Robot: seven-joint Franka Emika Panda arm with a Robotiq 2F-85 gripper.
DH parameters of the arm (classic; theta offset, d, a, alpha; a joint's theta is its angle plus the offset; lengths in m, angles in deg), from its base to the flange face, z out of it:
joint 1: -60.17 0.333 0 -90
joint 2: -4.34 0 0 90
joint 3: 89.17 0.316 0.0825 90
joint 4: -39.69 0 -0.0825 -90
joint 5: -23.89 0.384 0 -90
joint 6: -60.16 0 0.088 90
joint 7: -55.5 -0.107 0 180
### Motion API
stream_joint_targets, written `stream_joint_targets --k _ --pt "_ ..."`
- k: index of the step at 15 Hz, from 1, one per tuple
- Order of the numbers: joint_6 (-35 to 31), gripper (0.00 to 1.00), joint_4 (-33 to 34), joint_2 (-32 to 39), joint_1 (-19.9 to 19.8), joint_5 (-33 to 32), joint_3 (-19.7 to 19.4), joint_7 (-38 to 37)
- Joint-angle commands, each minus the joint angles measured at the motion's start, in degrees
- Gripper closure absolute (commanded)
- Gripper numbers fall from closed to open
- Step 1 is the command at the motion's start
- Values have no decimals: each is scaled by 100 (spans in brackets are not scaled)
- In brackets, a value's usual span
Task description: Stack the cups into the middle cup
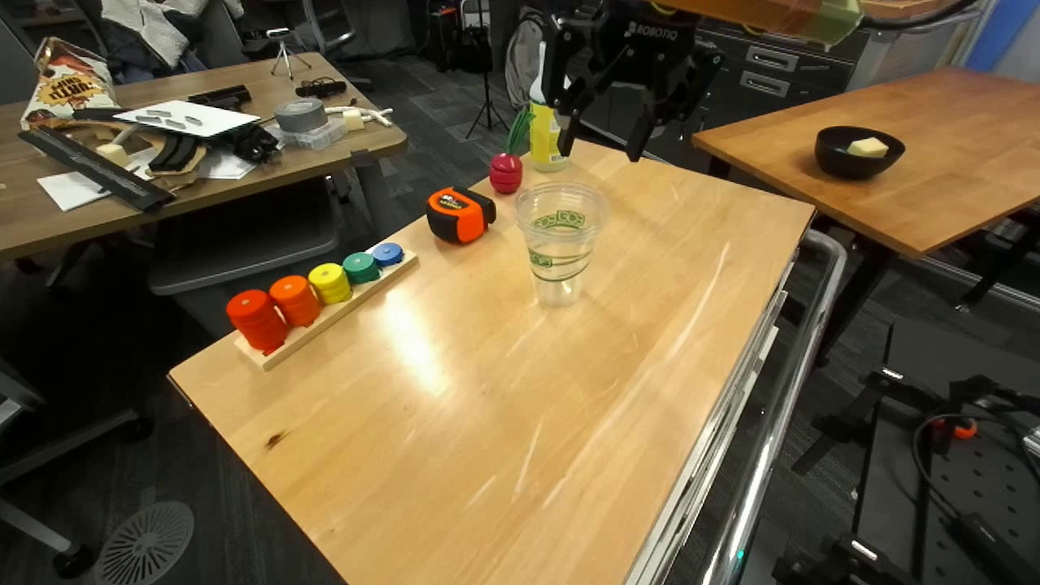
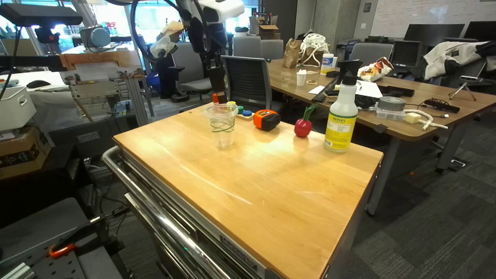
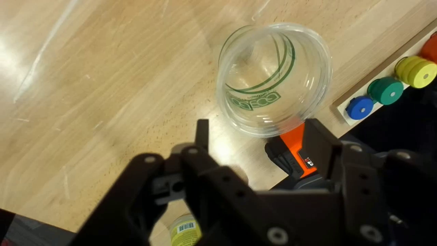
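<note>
Step in hand: prob. the very end. The clear cups (image 1: pixel 561 244) stand upright as one stack on the wooden tabletop (image 1: pixel 455 455), near the orange-and-black tape measure (image 1: pixel 461 214), w/ rims doubled up at the top, so nesting looks done or v. nearly so. See-thru plastic inside see-thru plastic, tho: can't count them for sure, but no lone cup shows beside the stack. Next move, if that reading's right: take the gripper (image 1: pixel 600 151) straight up & off, w/o brushing the rims on the way, then quit. A light press from above might help if the inner cup sits high, but nothing here clearly calls for it.

Tool: spread wide, not yet full stretch, nothing btwn the pads, i.e. it holds nothing. In the wrist view the stack's rims run in toward the gap btwn the tips, which is prob. just the camera angle; in an exterior view a visible gap parts the tips from the rims, so no contact w/ cups or tabletop. Re-centring over the stack isn't needed unless pressing.
</note>
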Motion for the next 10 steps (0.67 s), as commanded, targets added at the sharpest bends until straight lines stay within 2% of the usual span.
stream_joint_targets --k 1,4,6,7,8,10 --pt "1023 0 293 -350 124 395 -106 1230" --pt "2005 0 682 -573 102 253 -71 2040" --pt "2402 0 935 -692 98 32 -5 2374" --pt "2500 0 1041 -735 119 -16 32 2527" --pt "2196 0 822 -599 41 106 23 2214" --pt "2379 0 958 -694 69 92 43 2397"
